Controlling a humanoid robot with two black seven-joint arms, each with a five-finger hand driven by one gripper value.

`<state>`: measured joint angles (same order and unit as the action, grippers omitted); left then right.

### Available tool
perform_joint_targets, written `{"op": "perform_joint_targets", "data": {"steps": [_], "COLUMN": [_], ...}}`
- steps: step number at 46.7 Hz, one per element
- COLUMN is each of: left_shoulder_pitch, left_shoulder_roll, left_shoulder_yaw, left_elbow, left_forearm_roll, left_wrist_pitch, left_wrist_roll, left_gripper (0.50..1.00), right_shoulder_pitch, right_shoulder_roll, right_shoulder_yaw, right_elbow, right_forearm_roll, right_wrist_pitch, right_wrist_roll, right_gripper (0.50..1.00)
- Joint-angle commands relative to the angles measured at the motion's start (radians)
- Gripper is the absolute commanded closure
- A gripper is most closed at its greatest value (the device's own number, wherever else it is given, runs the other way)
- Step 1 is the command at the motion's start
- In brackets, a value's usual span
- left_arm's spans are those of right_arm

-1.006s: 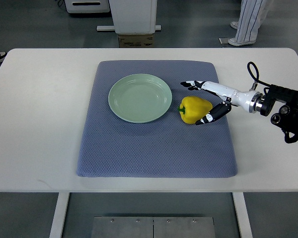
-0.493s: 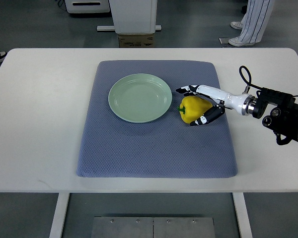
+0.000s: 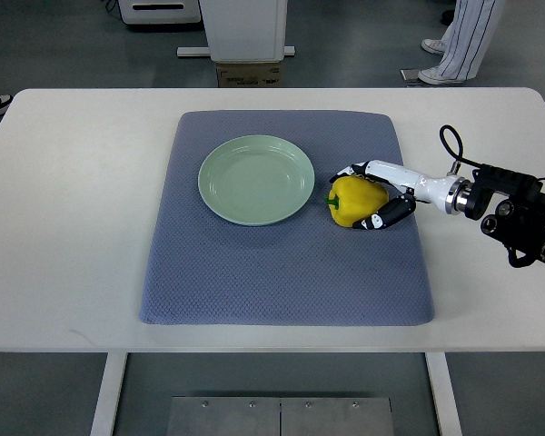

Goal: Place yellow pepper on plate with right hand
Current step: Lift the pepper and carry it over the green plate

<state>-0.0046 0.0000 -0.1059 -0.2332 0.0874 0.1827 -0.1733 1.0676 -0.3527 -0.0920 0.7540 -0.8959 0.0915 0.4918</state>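
- In the top view, you see a white desk [image 3: 73, 227] with a big blue-gray mat [image 3: 282, 272] lying across its middle.
- A round, pale green plate [image 3: 256, 179] sits on the mat, closer to the mat's far edge and a bit toward its left side.
- The yellow pepper [image 3: 353, 200] lies on the mat just beside the plate, on the plate's right. It is not on the plate.
- The pepper's green stem [image 3: 331, 200] points toward the plate.
- Your right hand [image 3: 378, 194] comes in from the desk's right edge on a white forearm [image 3: 427, 186].
- The hand's fingers are curled around the pepper. The black-tipped fingers [image 3: 348, 171] wrap over the far side, and the thumb [image 3: 381, 218] presses on the near side. So the hand is gripping the pepper.
- You cannot tell whether the pepper is lifted at all; it looks like it rests on the mat.
- The black wrist joint [image 3: 518, 213] with a looped black cable [image 3: 450, 145] hangs over the bare desk near the right edge.
- Past the far edge of the desk, a person's legs in striped trousers [image 3: 463, 41] stand on the gray floor at the far right.
- A white machine base [image 3: 245, 32] stands on the floor beyond the middle of the far edge.
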Motion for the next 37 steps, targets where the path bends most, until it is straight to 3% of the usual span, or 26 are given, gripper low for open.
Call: {"op": "perform_joint_targets", "data": {"steps": [1, 5, 22, 37], "left_shoulder_pitch": [0.0, 0.0, 0.0, 0.0], "left_shoulder_roll": [0.0, 0.0, 0.0, 0.0], "left_shoulder_yaw": [0.0, 0.0, 0.0, 0.0], "left_elbow": [0.0, 0.0, 0.0, 0.0], "left_forearm_roll": [0.0, 0.0, 0.0, 0.0], "left_wrist_pitch": [0.0, 0.0, 0.0, 0.0], "left_wrist_roll": [0.0, 0.0, 0.0, 0.0], "left_gripper": [0.5, 0.5, 0.5, 0.5], "right_shoulder_pitch": [0.0, 0.003, 0.052, 0.117], "right_shoulder_roll": [0.0, -0.002, 0.004, 0.127], "right_shoulder_yaw": [0.0, 0.003, 0.087, 0.09], "right_elbow": [-0.002, -0.002, -0.002, -0.004], "right_forearm_roll": [0.0, 0.002, 0.017, 0.02], "right_wrist_pitch": [0.001, -0.001, -0.032, -0.052], "right_wrist_roll": [-0.001, -0.002, -0.071, -0.142], "right_gripper": [0.873, 1.0, 1.0, 1.0]}}
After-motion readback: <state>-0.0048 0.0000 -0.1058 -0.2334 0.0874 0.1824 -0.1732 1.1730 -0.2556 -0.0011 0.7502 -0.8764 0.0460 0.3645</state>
